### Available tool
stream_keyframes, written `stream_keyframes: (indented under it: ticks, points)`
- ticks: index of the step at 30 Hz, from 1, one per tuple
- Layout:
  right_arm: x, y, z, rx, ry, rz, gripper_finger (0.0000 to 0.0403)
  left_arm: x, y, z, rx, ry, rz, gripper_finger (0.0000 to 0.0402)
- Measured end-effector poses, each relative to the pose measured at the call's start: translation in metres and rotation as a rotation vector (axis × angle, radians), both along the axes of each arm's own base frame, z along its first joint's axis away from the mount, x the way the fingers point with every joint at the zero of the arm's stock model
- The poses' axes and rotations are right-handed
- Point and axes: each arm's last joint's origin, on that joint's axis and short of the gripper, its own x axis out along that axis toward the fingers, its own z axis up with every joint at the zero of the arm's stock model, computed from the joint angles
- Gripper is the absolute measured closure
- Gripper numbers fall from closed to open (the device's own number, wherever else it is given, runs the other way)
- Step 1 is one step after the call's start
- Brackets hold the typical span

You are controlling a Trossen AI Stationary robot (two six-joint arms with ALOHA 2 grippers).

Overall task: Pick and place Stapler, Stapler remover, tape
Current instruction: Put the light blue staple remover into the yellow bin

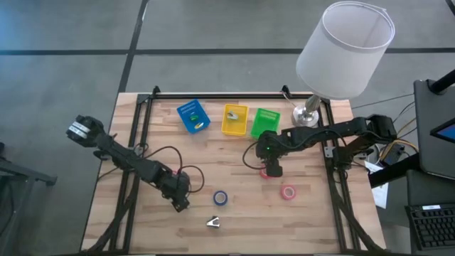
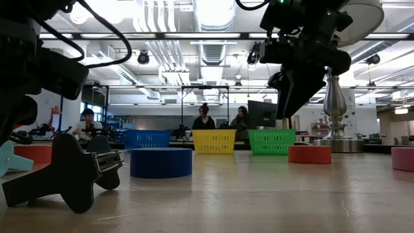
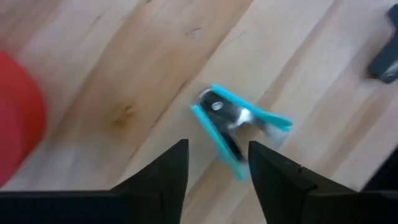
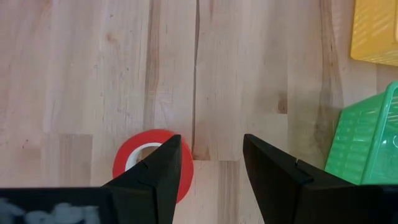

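Tape sits just off-centre under the right pincer, at its nine o'clock, fingers part open.

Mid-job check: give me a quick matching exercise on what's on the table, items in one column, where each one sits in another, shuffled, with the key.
Items:
1. blue tape roll
2. staple remover
3. lamp
4. yellow bin

Places:
A. far right corner of the table
B. near edge, closest to the camera side
C. between the blue bin and the green bin
D. just right of the left gripper

Pairs: 1-D, 2-B, 3-A, 4-C
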Motion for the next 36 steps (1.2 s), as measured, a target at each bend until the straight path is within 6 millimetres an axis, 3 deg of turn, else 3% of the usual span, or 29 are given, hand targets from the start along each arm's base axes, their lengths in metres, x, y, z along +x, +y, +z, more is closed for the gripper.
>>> stream_keyframes:
  ticks: [5, 21, 25, 33, 36]
  points:
    - [0.000, 0.000, 0.000, 0.000, 0.000, 0.000, 0.0234, 0.002, -0.001, 0.001, -0.020, -0.023, 0.009, 0.0214]
    - [0.000, 0.000, 0.000, 0.000, -0.002, 0.000, 0.0234, 0.006, -0.004, -0.015, 0.031, 0.016, -0.090, 0.0220]
    - [0.000, 0.000, 0.000, 0.000, -0.003, -0.002, 0.0234, 0.008, -0.003, -0.013, 0.052, 0.003, -0.131, 0.0254]
    - [0.000, 0.000, 0.000, 0.013, -0.004, -0.027, 0.0234, 0.024, 0.005, -0.003, 0.183, -0.128, -0.154, 0.0358]
    - [0.000, 0.000, 0.000, 0.023, -0.003, -0.048, 0.0234, 0.035, 0.009, 0.008, 0.234, -0.198, -0.184, 0.0371]
